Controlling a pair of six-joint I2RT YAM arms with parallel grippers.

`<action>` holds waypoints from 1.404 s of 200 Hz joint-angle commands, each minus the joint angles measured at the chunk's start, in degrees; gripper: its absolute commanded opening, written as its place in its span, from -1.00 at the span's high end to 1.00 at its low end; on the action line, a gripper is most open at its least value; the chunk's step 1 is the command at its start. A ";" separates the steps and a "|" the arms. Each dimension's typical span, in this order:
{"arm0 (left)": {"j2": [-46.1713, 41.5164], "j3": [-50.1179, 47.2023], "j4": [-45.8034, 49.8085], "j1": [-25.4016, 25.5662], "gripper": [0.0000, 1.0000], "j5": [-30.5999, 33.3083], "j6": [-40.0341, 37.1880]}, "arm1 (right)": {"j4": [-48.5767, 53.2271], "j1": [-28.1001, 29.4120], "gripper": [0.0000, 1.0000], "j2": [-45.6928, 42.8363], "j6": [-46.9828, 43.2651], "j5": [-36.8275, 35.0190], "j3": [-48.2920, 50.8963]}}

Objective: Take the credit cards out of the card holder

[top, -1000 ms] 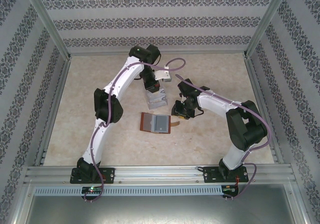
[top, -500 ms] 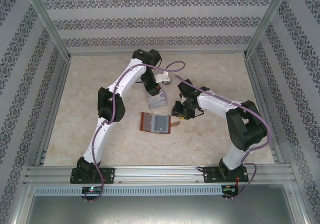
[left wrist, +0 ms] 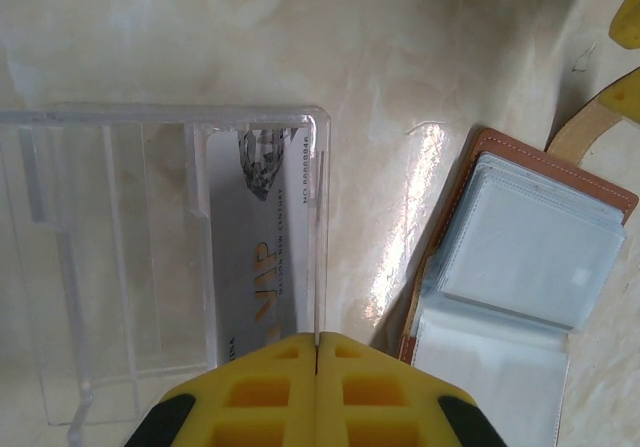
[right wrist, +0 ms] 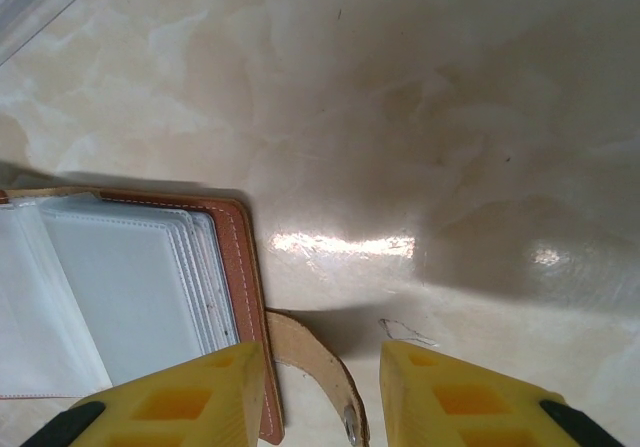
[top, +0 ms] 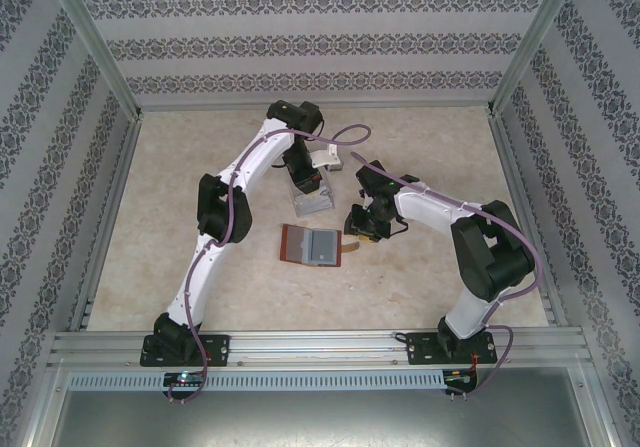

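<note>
The card holder (top: 313, 246) lies opened flat near the middle of the table (top: 170, 167). In the top view its long axis runs from 9 to 3 o'clock, with the brown cover toward 9 and the grey-blue pockets (right wrist: 130, 287) face up toward 3, so the sleeves can be reached from above. Its strap tab (right wrist: 300, 342) trails out at 3 o'clock.

At about 2 o'clock of the holder, the right end effector (right wrist: 320, 352) hovers released. Its fingers are spread with the strap between them and no grip made, probably ready to steady the holder.

Farther off, at 12 o'clock of the holder, a clear tray (left wrist: 160, 115) keeps one credit card (left wrist: 255, 257) in the compartment nearest the holder. The card's long axis lies along the tray wall. The left end effector (left wrist: 316, 339) is clenched at that wall; whether it pinches anything cannot be told.
</note>
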State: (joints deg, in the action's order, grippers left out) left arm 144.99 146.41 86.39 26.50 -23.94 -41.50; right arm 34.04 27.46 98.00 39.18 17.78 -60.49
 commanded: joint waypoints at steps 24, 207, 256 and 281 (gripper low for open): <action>1.61 1.59 1.14 -0.51 0.91 -1.58 0.32 | 0.15 -0.57 0.27 -0.98 -0.07 -0.40 0.46; -2.30 -2.52 -2.20 -0.97 0.76 -3.26 6.36 | -2.82 -0.04 0.27 -0.29 0.28 1.17 -0.06; -18.89 -25.76 -26.84 -3.20 0.70 -4.81 23.95 | -4.70 -0.96 0.24 0.76 -5.86 3.44 -2.97; -28.92 -41.63 -43.27 -6.14 0.70 -5.54 43.10 | -8.37 -1.77 0.22 1.56 -11.01 6.68 -3.23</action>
State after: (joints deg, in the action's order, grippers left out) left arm 125.58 115.20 62.54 23.49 -28.12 -18.74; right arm 29.54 26.74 98.43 34.59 20.73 -62.22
